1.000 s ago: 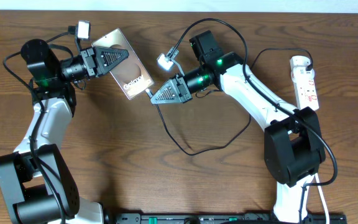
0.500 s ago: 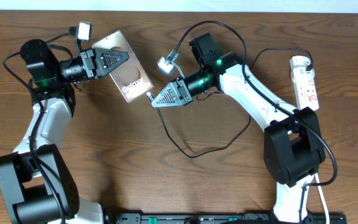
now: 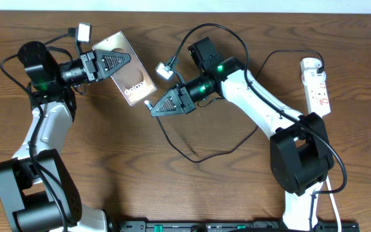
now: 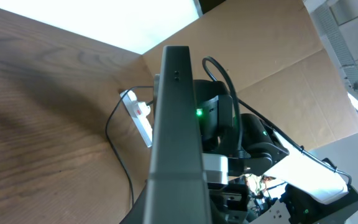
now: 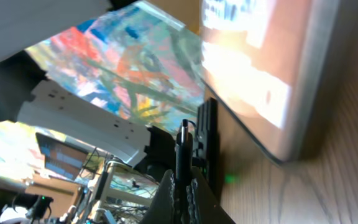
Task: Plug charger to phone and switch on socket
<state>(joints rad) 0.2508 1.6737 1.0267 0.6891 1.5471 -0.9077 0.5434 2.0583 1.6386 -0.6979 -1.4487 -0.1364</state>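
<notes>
The phone is bronze-tan with white lettering and is held flat off the table by my left gripper, which is shut on it. In the left wrist view the phone's dark edge fills the middle. My right gripper is shut on the charger's plug tip, just below the phone's lower end. The tip is close to the phone but apart from it. The thin black charger cable loops over the table. The white socket lies at the far right, also seen in the left wrist view.
A small white camera is mounted above my right gripper. Another white camera sits by my left arm. The socket's white cord runs down the right side. Arm bases stand at the front left and right.
My right gripper has moved left and slightly down with the plug tip, slightly farther from the phone's lower end. The left gripper has shifted the phone a little left.
</notes>
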